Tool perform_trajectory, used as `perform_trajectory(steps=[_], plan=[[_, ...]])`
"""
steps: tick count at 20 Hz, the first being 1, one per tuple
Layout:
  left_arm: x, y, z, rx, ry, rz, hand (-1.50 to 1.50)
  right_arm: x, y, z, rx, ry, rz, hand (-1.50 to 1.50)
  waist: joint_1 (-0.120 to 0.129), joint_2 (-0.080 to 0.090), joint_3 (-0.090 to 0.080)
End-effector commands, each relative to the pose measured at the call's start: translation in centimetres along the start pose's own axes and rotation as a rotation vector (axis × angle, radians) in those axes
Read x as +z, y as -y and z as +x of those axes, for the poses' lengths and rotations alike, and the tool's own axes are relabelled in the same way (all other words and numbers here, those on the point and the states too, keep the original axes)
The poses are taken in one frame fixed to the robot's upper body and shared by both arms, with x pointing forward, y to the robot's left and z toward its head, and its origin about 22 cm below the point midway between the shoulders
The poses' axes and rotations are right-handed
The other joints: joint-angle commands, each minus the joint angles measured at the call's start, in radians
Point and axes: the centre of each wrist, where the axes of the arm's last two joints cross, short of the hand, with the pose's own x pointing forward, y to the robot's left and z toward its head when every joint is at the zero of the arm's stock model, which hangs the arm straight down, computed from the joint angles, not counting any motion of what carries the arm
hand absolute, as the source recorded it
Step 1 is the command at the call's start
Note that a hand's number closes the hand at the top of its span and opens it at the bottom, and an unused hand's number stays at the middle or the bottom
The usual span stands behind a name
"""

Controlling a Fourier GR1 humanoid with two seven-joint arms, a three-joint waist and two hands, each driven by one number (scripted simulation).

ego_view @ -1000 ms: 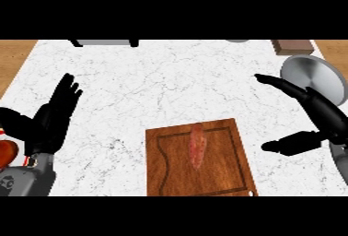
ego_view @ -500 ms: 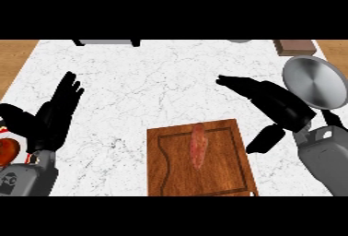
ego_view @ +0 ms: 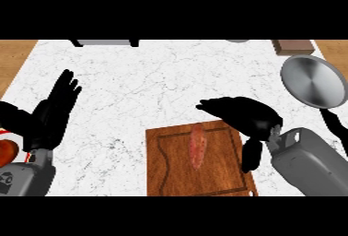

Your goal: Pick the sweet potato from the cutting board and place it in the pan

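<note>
A long reddish sweet potato [ego_view: 198, 147] lies lengthwise on the wooden cutting board [ego_view: 170, 175] at the lower middle of the counter. My right hand [ego_view: 248, 117] hovers over the board's far right corner, fingers pointing left and held together, thumb hanging down beside the board's right edge; it holds nothing and sits just right of the sweet potato. The grey metal pan [ego_view: 314, 81] rests at the right of the counter, its dark handle [ego_view: 334, 126] pointing toward me. My left hand [ego_view: 51, 110] rests open at the left edge, fingers up.
A red and white object [ego_view: 7, 150] shows at the far left edge. A dark grey item [ego_view: 102, 42] lies at the counter's back edge, and a brown block [ego_view: 293, 45] sits at the back right. White marble stretches between the board and the back edge.
My right hand has swung left from beside the pan to over the board's far right corner, nearing the sweet potato. The left hand stays put.
</note>
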Motion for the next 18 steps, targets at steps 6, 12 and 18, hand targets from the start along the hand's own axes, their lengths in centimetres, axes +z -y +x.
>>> perform_trajectory(steps=[6, 12, 18], plan=[[1.4, -0.6, -1.2, 0.008, -0.017, 0.003, 0.00, 0.2, -1.1, 3.9, 0.209, -0.097, 0.013, -1.50, -0.001, -0.001, 0.000], [0.3, -0.9, 0.4, -0.003, -0.006, 0.025, 0.00, 1.9, -0.7, 4.0, 0.209, -0.104, -0.026, -1.50, -0.006, 0.000, 0.001], [0.5, -0.4, 0.1, -0.006, -0.001, 0.015, 0.00, -3.6, -4.2, 8.8, 0.225, -0.119, 0.011, -1.50, 0.002, 0.001, 0.001]])
